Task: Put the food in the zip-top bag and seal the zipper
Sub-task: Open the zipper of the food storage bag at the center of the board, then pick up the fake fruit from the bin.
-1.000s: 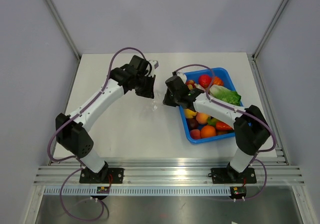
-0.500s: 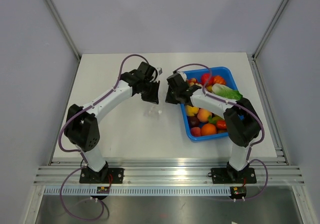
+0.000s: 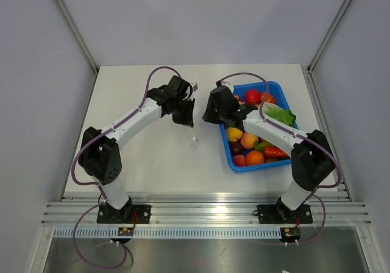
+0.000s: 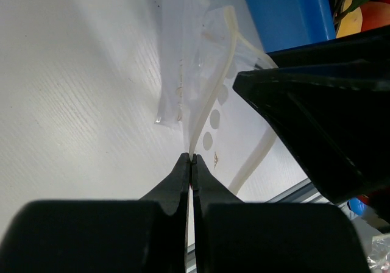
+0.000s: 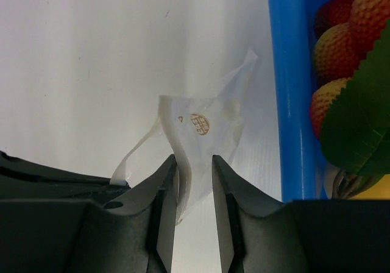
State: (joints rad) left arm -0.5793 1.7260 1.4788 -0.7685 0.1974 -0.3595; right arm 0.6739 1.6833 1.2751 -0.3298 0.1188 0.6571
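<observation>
The zip-top bag (image 4: 201, 72) is a clear crinkly pouch hanging over the white table between my two grippers; it is faint in the top view (image 3: 194, 134). My left gripper (image 4: 192, 158) is shut on the bag's mouth edge, where the pale zipper strip (image 4: 222, 72) runs. My right gripper (image 5: 194, 163) stands open, the bag (image 5: 204, 127) between its fingers and its strip lying against the left finger (image 5: 166, 175). The food, a small dark purple fruit (image 3: 235, 148), lies in the blue tray among other fruit.
The blue tray (image 3: 277, 88) sits at the right, holding orange, peach, red and yellow fruits and a green leafy cabbage (image 3: 277, 113). Its near wall (image 5: 289, 90) rises close to the right of my right gripper. Grey walls enclose the table.
My right gripper's jaws have parted from shut, loosening their hold on the bag. The left arm swung right early on, then stayed still, shut on the bag's edge.
</observation>
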